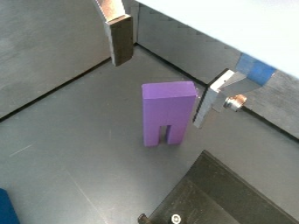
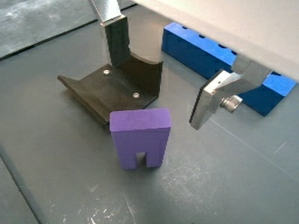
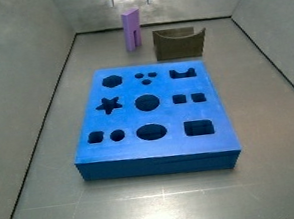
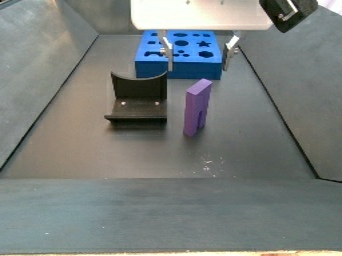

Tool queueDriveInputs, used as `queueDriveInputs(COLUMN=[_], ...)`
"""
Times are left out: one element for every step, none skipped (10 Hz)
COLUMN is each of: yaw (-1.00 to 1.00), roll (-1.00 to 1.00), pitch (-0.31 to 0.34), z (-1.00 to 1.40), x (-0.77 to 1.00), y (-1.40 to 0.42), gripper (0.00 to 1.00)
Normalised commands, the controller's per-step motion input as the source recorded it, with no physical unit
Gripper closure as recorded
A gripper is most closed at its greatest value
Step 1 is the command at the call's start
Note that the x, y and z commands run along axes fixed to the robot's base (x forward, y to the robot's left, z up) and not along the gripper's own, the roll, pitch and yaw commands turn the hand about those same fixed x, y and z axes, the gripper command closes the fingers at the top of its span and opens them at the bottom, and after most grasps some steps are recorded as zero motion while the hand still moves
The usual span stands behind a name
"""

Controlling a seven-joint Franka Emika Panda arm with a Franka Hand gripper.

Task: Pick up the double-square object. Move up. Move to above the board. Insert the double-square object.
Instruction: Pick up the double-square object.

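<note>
The gripper [image 2: 163, 74] hangs above the double-square object [image 2: 142, 138], its fingers [image 1: 119, 42] spread wide apart and holding nothing — the pick-up step looks to be in hand, with the grasp not yet made. The light purple block stands upright on the grey bench [image 3: 38, 185], a narrow slot cut into its lower end, and sits roughly between the two silver plates in both wrist views, touching neither. Just beside it stands the fixture [image 4: 136, 98], dark and L-shaped. The board [image 3: 151, 116] lies well apart from the block in a side view, its star, round and square holes all unfilled. What comes next, by the look of it, is a straight descent until the pads bracket the block's flat sides, then a closing squeeze — taking care not to nudge the tall prism over or catch the fixture on the way down.
</note>
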Motion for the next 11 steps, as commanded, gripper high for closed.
queueDriveInputs(yaw=[0.29,0.35,0.33,0.42,0.49,0.54,0.63,0.63,0.6,0.59,0.58], roll=[-0.15,-0.24,-0.31,-0.3,-0.32,-0.25,-0.23,-0.19,-0.13,-0.04,0.0], pitch=[0.0,-0.051,-0.1,-0.091,-0.091,-0.086,-0.097,-0.129,-0.197,-0.217,-0.194], z=[-0.02,-0.01,-0.03,-0.01,-0.03,-0.04,-0.08,-0.09,-0.14,-0.21,-0.25], x=[0.0,0.0,0.0,0.0,0.0,0.0,0.0,0.0,0.0,0.0,0.0], y=[0.01,0.01,0.01,0.0,0.0,0.03,0.02,0.03,0.01,0.0,0.0], gripper=[0.0,0.0,0.0,0.0,0.0,0.0,0.0,0.0,0.0,0.0,0.0])
